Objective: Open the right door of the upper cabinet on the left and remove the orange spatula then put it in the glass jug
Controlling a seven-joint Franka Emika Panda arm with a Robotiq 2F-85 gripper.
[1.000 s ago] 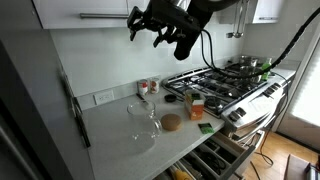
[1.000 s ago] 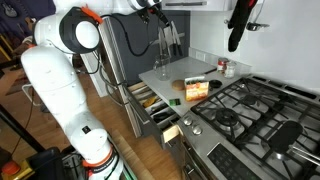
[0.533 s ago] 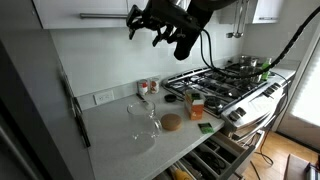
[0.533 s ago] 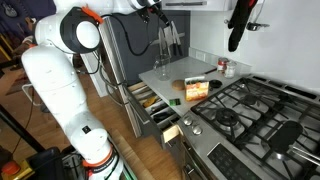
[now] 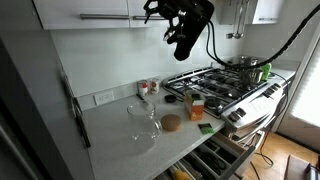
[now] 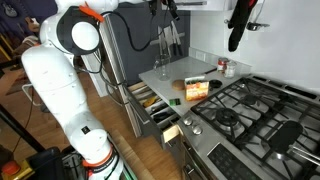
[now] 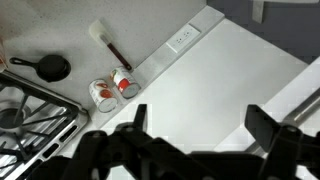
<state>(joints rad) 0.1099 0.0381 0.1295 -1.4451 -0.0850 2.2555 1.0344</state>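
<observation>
The upper cabinet runs along the top of an exterior view, both white fronts flush and shut. The adjoining door's steel bar sits low on its panel, where a pull from below is easiest. The right door shows only as a strip, because the dark end of the Panda arm is raised across it. That height makes sense if the handle is the target, so I judge the step in hand to be reaching for the door, with nothing opened yet.

The orange spatula appears in no view. Presumably it is inside, behind that closed panel.

The gripper hangs just in front of the door's lower edge. In the wrist view the gripper has its fingers spread well apart with nothing between them, a stance suited to straddling a bar. Whether they already flank the handle I cannot tell, since the bar itself is hidden.

Below, the grey counter carries the glass jug, upright with its mouth up and set apart from its neighbours — an easy place to drop a long utensil. Two red-and-white tin cans stand against the backsplash, well out of the way.
</observation>
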